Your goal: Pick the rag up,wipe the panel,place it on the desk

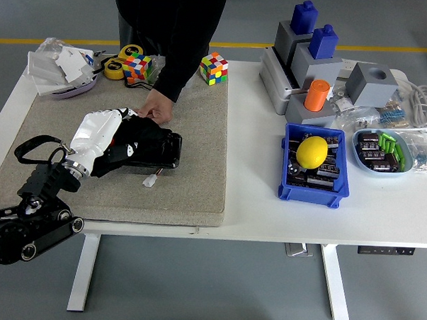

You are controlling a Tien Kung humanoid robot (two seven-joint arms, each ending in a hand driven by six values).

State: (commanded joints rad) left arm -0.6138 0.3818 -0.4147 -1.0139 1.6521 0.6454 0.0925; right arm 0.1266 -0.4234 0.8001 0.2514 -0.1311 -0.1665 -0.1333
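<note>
Black panel (154, 147) lies left-right (left hand (101, 134) atop).

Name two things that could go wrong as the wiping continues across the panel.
The person's hand steadies the panel's far edge right beside the left hand and its rag; they might collide. The panel's loose white connector lies on the mat nearby and could snag.

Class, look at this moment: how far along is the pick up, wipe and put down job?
Picked up: the black rag is under the robot's left hand. In hand: that hand presses the rag on the glossy black panel, which a person's hand steadies at its far edge, so wiping is underway. Left: placing the rag on the desk.
</note>
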